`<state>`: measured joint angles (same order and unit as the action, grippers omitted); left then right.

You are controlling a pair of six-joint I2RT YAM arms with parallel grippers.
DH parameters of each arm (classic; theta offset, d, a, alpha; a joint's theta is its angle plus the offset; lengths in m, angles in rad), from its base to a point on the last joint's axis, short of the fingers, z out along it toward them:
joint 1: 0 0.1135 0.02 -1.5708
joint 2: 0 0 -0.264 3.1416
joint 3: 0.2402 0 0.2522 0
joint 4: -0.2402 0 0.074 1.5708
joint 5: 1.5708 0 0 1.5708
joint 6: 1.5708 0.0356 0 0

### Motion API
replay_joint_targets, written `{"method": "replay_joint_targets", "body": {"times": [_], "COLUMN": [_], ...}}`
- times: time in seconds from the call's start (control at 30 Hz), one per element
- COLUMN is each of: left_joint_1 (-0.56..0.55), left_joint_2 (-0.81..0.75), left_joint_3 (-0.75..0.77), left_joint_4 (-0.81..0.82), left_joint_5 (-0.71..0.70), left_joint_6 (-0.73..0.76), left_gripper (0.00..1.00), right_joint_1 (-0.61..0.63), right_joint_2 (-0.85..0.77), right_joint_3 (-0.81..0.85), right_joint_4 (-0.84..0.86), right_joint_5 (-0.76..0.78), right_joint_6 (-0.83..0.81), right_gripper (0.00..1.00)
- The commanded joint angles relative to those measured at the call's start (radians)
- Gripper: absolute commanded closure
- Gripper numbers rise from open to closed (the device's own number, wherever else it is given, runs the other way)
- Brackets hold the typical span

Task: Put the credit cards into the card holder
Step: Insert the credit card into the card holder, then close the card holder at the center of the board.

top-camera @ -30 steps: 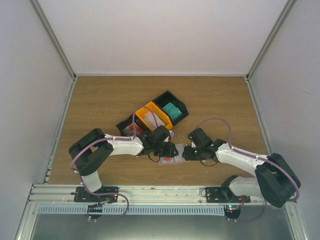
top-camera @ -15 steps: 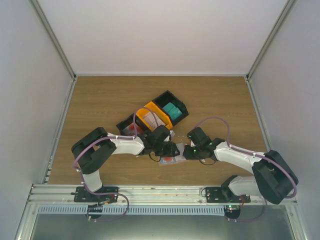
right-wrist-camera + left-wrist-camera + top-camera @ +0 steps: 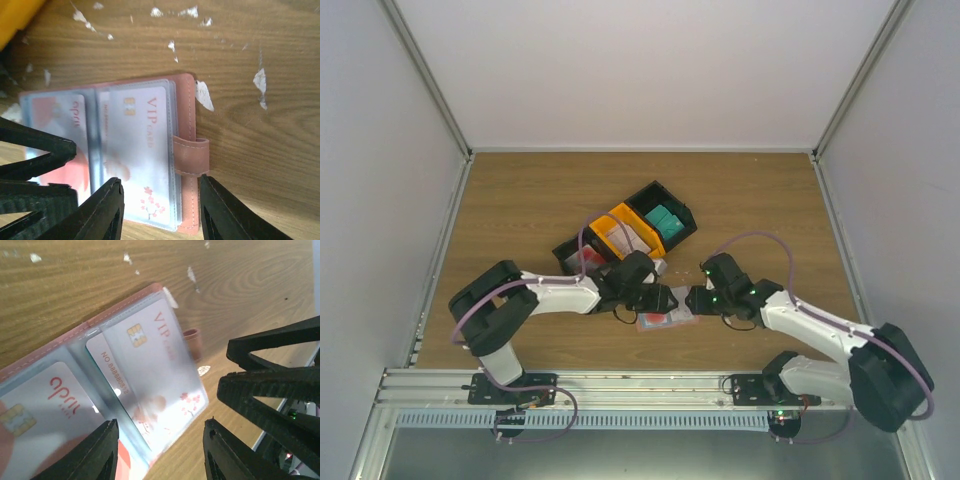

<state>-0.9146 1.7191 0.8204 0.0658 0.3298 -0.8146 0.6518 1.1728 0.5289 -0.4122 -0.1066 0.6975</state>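
Lying on scrap-flecked wooden table [image 3: 520, 200]: card holder [image 3: 150, 150]; left fingers [image 3: 97, 452], right fingers [image 3: 102, 212] apart; white walls [image 3: 640, 70].

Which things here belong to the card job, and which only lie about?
Job: card holder, VIP card in its pocket, teal cards in the black bin, pale cards in the orange bin.
Lying about: paper scraps.

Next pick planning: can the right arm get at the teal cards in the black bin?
Probably yes. The teal cards lie uncovered in the open-topped black bin, just beyond the right tool, which is open and empty over the card holder; nothing stands between.
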Motion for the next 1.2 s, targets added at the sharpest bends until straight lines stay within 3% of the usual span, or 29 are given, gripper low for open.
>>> {"method": "replay_joint_targets", "body": {"times": [0.0, 0.13, 0.43, 0.63, 0.73, 0.9, 1.17], "left_joint_1": [-0.003, -0.003, 0.007, 0.046, 0.051, 0.061, 0.075], "left_joint_2": [-0.115, -0.196, -0.367, -0.44, -0.465, -0.472, -0.408], "left_joint_3": [-0.03, -0.032, -0.108, -0.191, -0.232, -0.308, -0.343], "left_joint_4": [0.0, -0.103, -0.25, -0.222, -0.225, -0.144, -0.003], "left_joint_5": [-0.079, -0.164, -0.288, -0.193, -0.192, -0.127, -0.034], "left_joint_6": [0.033, 0.012, -0.03, -0.059, -0.094, -0.137, -0.184], "left_gripper": [0.5, 0.42, 0.25, 0.15, 0.01, 0.01, 0.2], "right_joint_1": [0.005, 0.004, 0.017, 0.109, 0.171, 0.213, 0.215], "right_joint_2": [-0.078, -0.117, -0.128, -0.024, 0.053, 0.173, 0.246], "right_joint_3": [0.003, 0.005, 0.033, 0.08, 0.104, 0.132, 0.149], "right_joint_4": [-0.034, -0.044, 0.006, 0.034, 0.03, 0.015, -0.052], "right_joint_5": [0.054, 0.077, 0.036, 0.034, 0.054, 0.078, 0.157], "right_joint_6": [0.022, 0.026, 0.008, -0.016, -0.018, -0.016, 0.019], "right_gripper": [0.57, 0.52, 0.52, 0.57, 0.61, 0.72, 0.82]}}
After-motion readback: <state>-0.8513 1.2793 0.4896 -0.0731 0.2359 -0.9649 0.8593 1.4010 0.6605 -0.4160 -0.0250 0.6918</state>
